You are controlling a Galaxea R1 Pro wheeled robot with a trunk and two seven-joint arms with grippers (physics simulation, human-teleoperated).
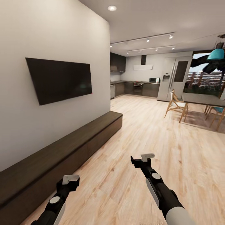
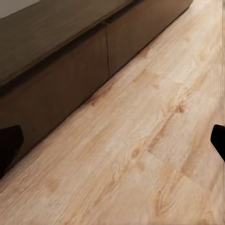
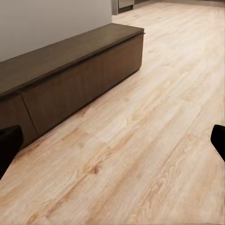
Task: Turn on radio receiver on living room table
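Both arms are reaching forward over light wood floor, nearest the head camera. Left gripper is sitting at about 7 o'clock in the head view, right gripper at about 5 o'clock. In each wrist view the two dark fingertips are showing at opposite edges with bare floor between them, so both sets of jaws are standing wide apart, holding and touching nothing.

A long, low dark cabinet is running along the white wall at 9 o'clock, just beside the left gripper, with a flat black screen mounted above it. Its fronts are closed; contents cannot be told.

At 12 o'clock a dark-cabinet kitchen is standing well off; at 2 o'clock wooden chairs are flanking a dining table. Neither radio receiver nor coffee table is appearing here.
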